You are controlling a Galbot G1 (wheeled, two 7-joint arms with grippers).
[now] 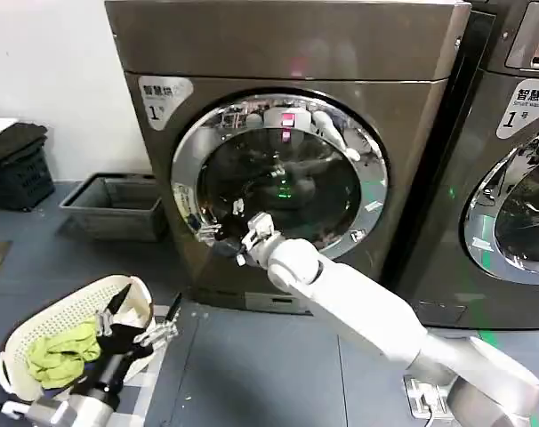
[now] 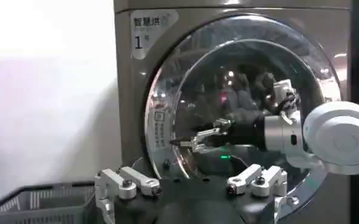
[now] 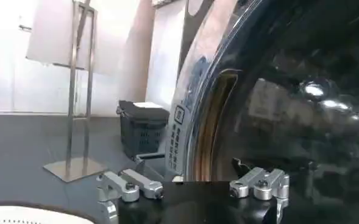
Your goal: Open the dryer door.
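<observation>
Dryer door (image 1: pixel 283 182), one round porthole of dark tinted glass in a wide shiny chrome rim, fronts the bronze-grey machine labelled "1". Two front-loaders stand side by side; the neighbour (image 1: pixel 518 151) reads "Smart wash". Right gripper (image 1: pixel 218 233) sits at the door's left rim, fingers spread wide. Left gripper (image 1: pixel 140 320), fingers wide, hangs above one white basket (image 1: pixel 47 334).

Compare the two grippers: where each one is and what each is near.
The right gripper is raised to the dryer door, at the left edge of its chrome rim; the left gripper hangs low over the laundry basket, apart from the door. The right arm reaches far forward across the machine front; the left arm stays by the robot's side. Both grippers have their fingers open and hold nothing.
</observation>
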